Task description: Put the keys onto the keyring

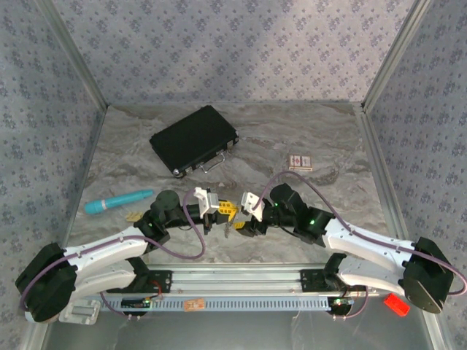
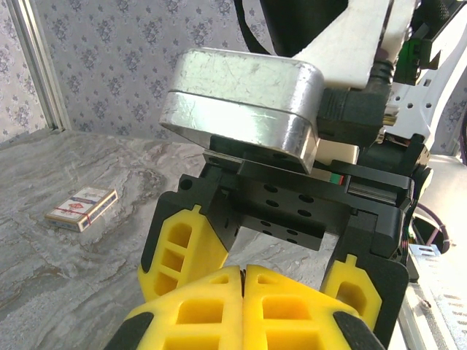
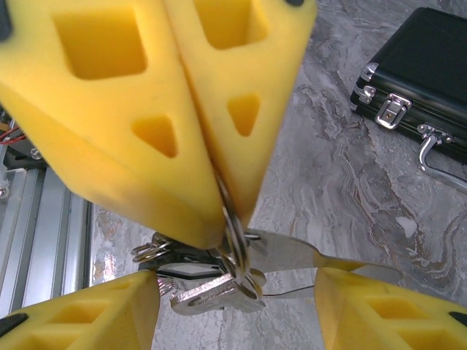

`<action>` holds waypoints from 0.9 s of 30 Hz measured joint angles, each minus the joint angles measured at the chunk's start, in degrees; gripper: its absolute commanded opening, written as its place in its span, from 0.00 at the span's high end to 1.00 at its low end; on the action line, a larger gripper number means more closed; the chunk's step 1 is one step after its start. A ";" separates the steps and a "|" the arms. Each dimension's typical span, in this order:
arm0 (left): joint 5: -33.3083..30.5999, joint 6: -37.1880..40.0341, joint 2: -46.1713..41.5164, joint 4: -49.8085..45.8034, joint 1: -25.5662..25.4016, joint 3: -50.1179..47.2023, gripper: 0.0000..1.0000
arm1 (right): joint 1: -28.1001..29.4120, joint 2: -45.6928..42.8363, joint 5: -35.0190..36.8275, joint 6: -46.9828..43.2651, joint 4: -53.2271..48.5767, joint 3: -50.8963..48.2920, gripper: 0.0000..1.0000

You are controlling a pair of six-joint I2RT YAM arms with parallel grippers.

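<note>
The left gripper [image 3: 221,211], pinched shut, holds the keyring [image 3: 237,244] above the near-middle worktop [image 1: 292,138], keys [image 3: 211,297] dangling beneath. The right gripper [image 3: 237,283], spread wide around them, should close squarely on one key.

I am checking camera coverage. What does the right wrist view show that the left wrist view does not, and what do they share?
Right wrist view adds: the keyring pinched in the shut left end effector, keys hanging below it, and the black case with its latch. Left wrist view adds: the small card box, the patterned wall, and a silver camera housing. Shared: the marbled table and both end effectors, the right end effector open.
</note>
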 measured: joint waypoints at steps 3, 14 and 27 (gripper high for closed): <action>0.00 0.02 -0.09 -0.02 0.00 0.00 1.00 | 0.00 0.02 1.49 -0.02 -0.04 0.00 0.44; -0.02 0.04 -0.11 -0.22 0.00 0.00 1.00 | 0.00 -1.77 4.46 -0.31 -0.35 -0.04 0.54; -0.02 0.04 -0.11 -0.44 0.00 0.00 1.00 | 0.11 -3.78 4.52 -0.55 -1.25 -1.57 0.58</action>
